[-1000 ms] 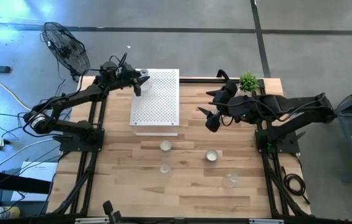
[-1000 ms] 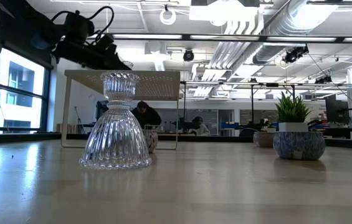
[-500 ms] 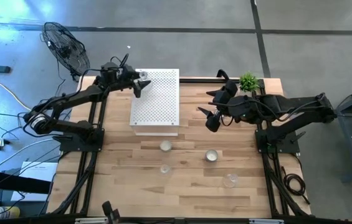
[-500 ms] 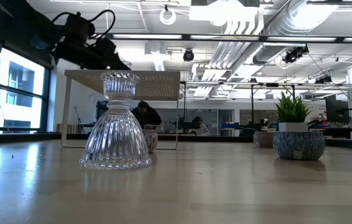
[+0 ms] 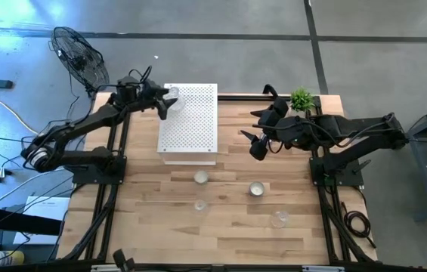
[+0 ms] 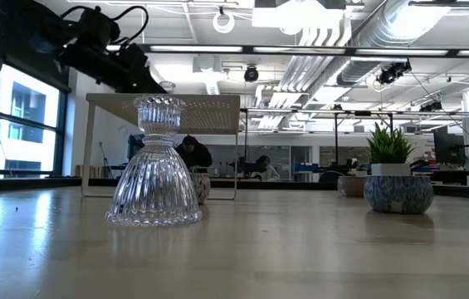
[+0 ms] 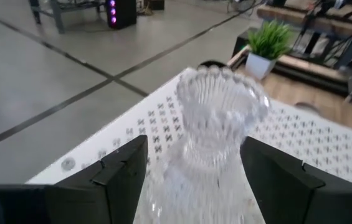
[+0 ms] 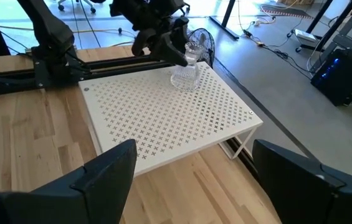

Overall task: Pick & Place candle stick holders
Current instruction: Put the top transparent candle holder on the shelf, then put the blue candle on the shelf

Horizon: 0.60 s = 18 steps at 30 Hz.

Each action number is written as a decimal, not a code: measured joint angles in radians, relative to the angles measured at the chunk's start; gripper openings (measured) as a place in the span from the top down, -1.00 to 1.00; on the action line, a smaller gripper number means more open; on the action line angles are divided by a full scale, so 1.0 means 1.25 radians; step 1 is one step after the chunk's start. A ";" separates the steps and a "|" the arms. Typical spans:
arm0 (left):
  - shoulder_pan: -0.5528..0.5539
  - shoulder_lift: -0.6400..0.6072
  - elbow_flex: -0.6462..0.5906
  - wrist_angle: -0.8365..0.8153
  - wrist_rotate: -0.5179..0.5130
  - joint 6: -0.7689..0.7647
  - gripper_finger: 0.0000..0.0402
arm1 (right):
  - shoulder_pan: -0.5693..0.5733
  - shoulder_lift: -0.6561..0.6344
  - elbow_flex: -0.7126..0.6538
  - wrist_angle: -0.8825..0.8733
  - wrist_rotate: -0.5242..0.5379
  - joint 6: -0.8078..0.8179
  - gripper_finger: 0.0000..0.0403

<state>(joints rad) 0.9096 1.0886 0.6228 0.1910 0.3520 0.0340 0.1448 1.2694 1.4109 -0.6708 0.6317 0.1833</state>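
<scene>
My left gripper [image 5: 163,102] is released, fingers [image 7: 123,180] spread either side of a clear glass holder [image 7: 216,134] standing on the white perforated box [image 5: 190,128]'s far left corner. My right gripper [image 5: 255,143] hangs open right of the box. Plant [image 5: 301,99] further right. Four holders [image 5: 201,177] sit on wood in front of the box; low view shows two clearly.

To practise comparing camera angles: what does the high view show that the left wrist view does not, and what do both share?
Only the high view shows the four candle stick holders on the bare wood, such as the one nearest the white perforated box, plus the right gripper open and empty, and the fan. Only the left wrist view shows the glass holder's ribbed cup up close, between the left gripper's open fingers. Both show the box and the potted plant.
</scene>
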 joint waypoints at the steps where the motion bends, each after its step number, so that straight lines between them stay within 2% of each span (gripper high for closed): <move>1: 0.000 -0.010 0.000 -0.017 -0.003 0.009 -0.26 | 0.000 0.000 0.000 0.000 0.000 0.000 -0.57; 13: 0.000 -0.146 0.001 -0.187 0.000 0.040 -0.26 | 0.000 0.000 0.000 -0.010 0.000 0.000 -0.57; 18: 0.000 -0.234 0.001 -0.333 0.038 0.059 -0.26 | 0.000 0.000 0.000 -0.103 -0.001 0.025 -0.57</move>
<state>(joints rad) 0.9092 0.7962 0.6243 -0.2252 0.3992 0.1081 0.1448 1.2694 1.4109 -0.7998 0.6303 0.2144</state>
